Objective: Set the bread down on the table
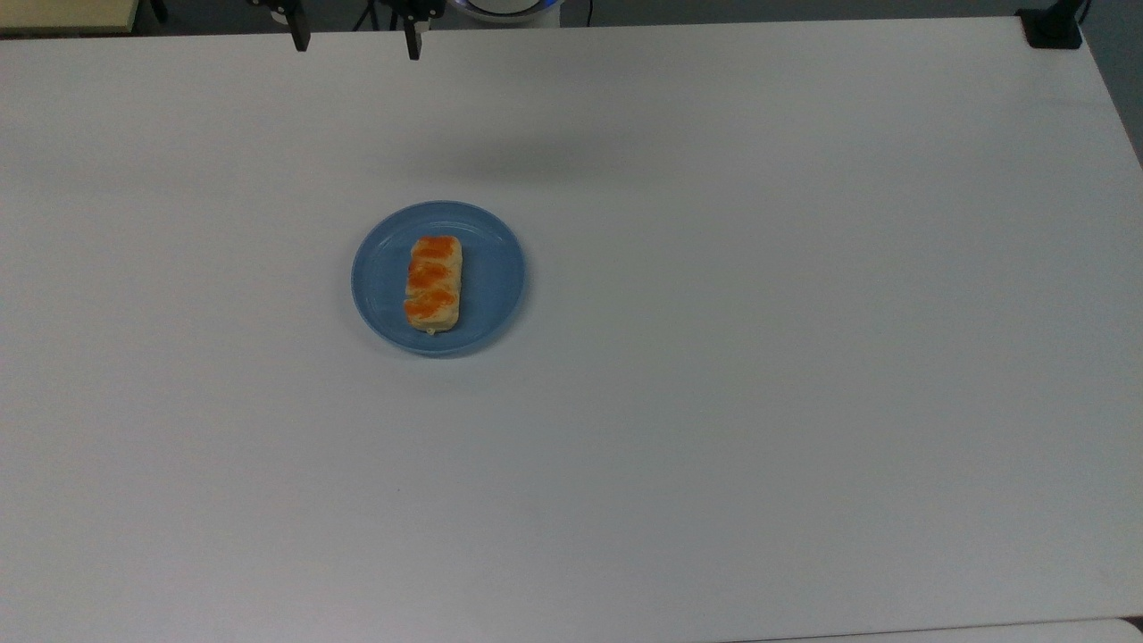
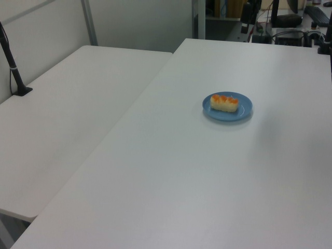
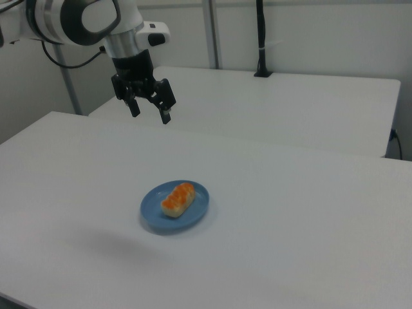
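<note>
The bread (image 1: 434, 284) lies lengthwise on the blue plate (image 1: 496, 268), which sits on the worktop (image 1: 759, 357). The end effector (image 3: 149, 107) hangs high above, well apart, fingers spread wide and empty. The bread is probably light and soft; grip gently across its short sides at mid-length.
</note>
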